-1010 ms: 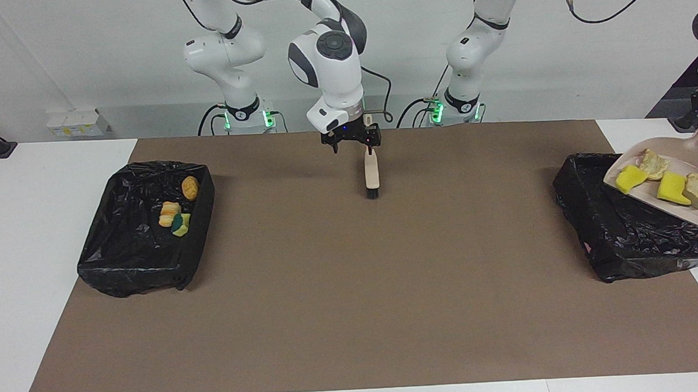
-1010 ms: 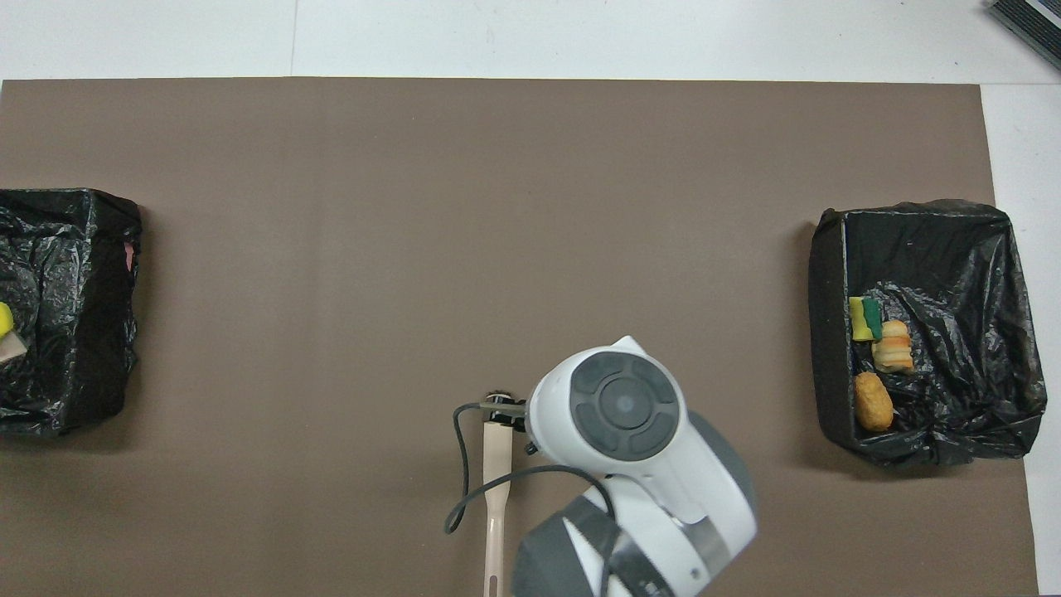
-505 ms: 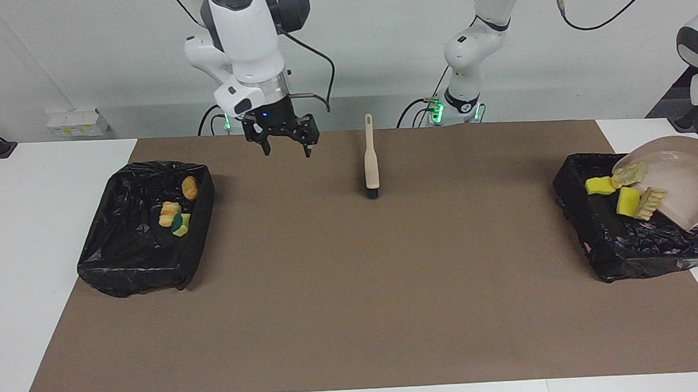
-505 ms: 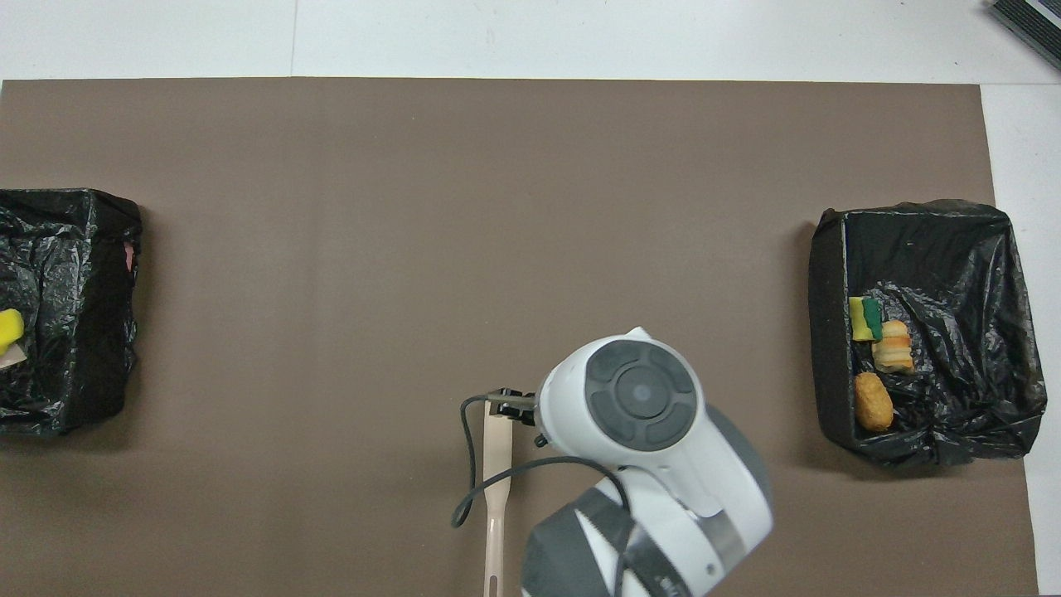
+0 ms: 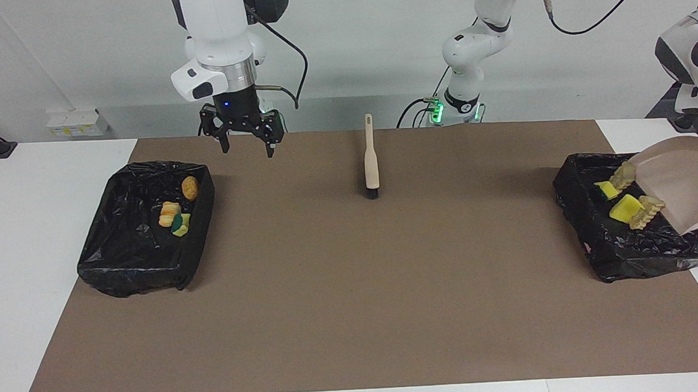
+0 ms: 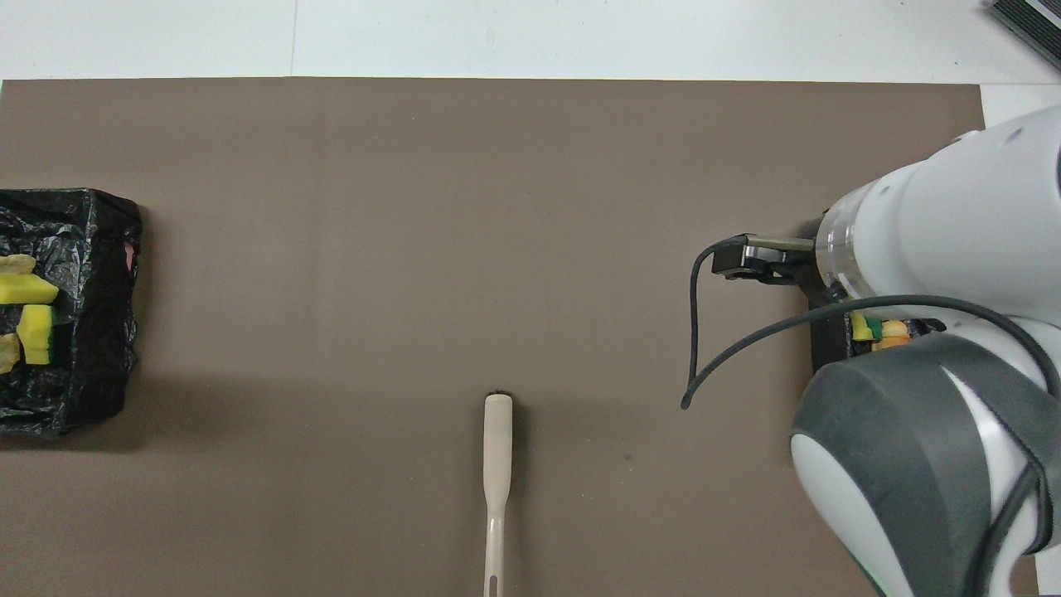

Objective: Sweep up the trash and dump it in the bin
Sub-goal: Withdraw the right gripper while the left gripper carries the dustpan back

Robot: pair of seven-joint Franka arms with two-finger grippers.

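Brush (image 5: 371, 159) lay flat on the brown mat (image 5: 353, 290) close to the robots' edge of the surface, held by nobody, bristle end pointing away from them. Right end effector (image 5: 245, 143) hung over the mat just beside the corner of the bin at the right arm's end (image 5: 128, 270), fingers spread and empty. That bin, lined with black plastic and set farther from the robots than the brush handle, contained three scraps (image 5: 173, 218): two tan-orange pieces and a yellow-and-green one.

At the left arm's end, the dustpan (image 5: 687, 181) was tipped steeply over the second bin (image 5: 579, 209), its handle running out of the picture. The left end effector was out of sight; it was closed, and since the pan hung in the air it was most likely gripping the handle. Four pieces of trash (image 5: 625, 208), two yellow chunks and two tan ones, were at the pan's lip or on the liner just below it; whether any rested against the lip could not be told.

No scrap showed on the mat. Sweeping looked finished and the dump nearly so; what seemed left was to set the dustpan down
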